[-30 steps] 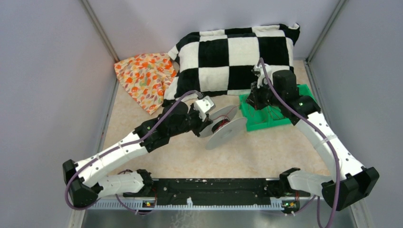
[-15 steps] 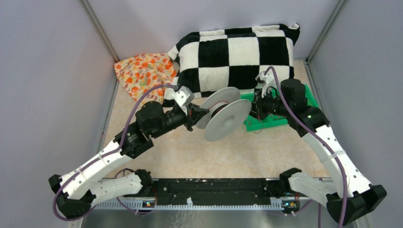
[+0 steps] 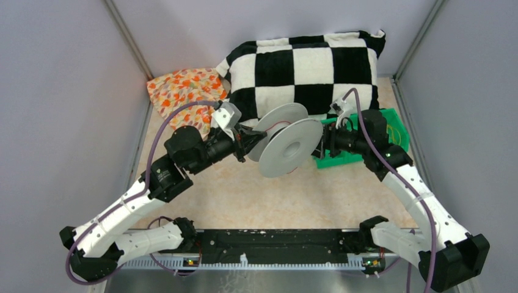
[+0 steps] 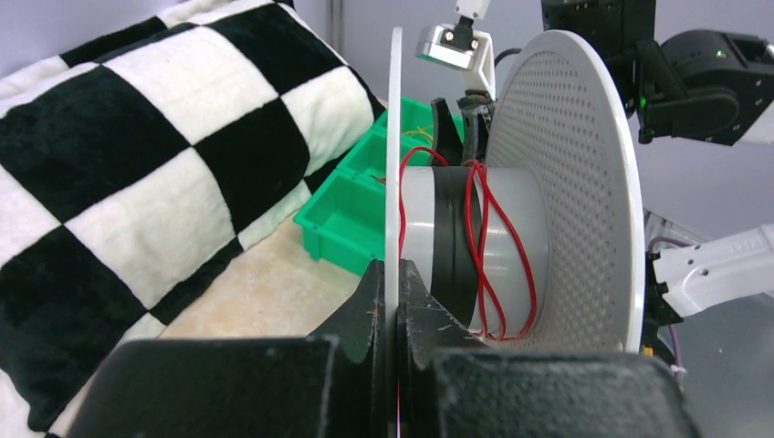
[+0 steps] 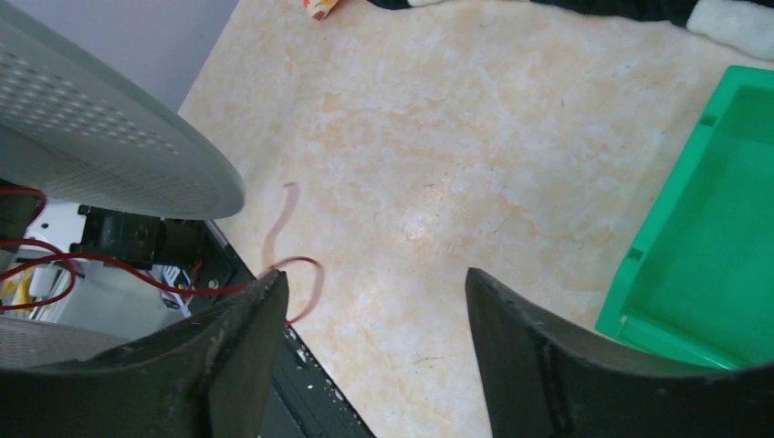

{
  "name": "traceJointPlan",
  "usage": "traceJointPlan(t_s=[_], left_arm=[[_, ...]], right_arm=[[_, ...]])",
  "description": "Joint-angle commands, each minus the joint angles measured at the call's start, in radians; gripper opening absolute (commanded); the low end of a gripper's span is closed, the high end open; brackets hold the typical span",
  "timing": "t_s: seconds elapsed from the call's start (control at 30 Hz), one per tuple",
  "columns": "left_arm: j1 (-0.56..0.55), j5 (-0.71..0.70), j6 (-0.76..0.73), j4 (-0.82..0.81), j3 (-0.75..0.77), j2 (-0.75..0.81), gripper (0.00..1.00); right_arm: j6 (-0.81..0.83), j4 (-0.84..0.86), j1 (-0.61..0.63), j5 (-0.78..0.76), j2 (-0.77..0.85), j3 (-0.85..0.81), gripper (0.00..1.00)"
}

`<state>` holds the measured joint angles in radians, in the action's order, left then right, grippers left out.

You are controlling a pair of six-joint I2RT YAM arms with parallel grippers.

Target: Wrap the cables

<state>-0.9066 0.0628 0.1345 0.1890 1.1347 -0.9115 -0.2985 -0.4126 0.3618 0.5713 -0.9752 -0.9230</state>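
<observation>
Left gripper (image 4: 394,278) pinches the spool (image 4: 566,182) rim, right gripper (image 5: 374,283) gapes open, so the slack cable (image 4: 476,228) may unravel.

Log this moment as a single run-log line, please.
left gripper: shut on spool rim, spool held off table | right gripper: open beside spool | red cable: partly wound on spool core, loose end near right gripper

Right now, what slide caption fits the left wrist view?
Left jaws shut on the flange of the grey spool, red cable looped loosely round its hub; green tray and checkered pillow behind.
</observation>
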Motion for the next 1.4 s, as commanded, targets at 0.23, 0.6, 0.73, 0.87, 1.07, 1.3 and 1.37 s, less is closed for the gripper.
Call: traceJointPlan(t_s=[0.23,0.6,0.73,0.87,1.07,1.3,1.37], left_arm=[[0.004,-0.188,0.052,-0.084,0.115,0.028,0.0],[0.005,-0.238,0.06,-0.04,0.232,-0.031,0.0],[0.005,-0.256,0.061,-0.038,0.253,-0.064,0.0],[0.005,-0.278,0.078,-0.07,0.253,-0.079,0.0],[0.005,-0.327,0.098,-0.128,0.233,-0.084,0.0],[0.006,-0.368,0.09,-0.176,0.217,-0.097,0.0],[0.006,-0.367,0.094,-0.181,0.217,-0.098,0.0]], right_arm=[[0.059,-0.025,-0.001,-0.027,0.043,-0.036,0.82],[0.034,0.021,-0.011,-0.159,0.12,-0.033,0.83],[-0.042,0.147,-0.012,-0.223,0.231,0.034,0.83],[-0.173,0.253,-0.012,-0.269,0.323,0.123,0.82],[-0.454,0.486,-0.011,-0.277,0.443,0.31,0.81],[-0.528,0.585,0.042,-0.353,0.44,0.384,0.77],[-0.55,0.642,0.065,-0.362,0.412,0.408,0.79]])
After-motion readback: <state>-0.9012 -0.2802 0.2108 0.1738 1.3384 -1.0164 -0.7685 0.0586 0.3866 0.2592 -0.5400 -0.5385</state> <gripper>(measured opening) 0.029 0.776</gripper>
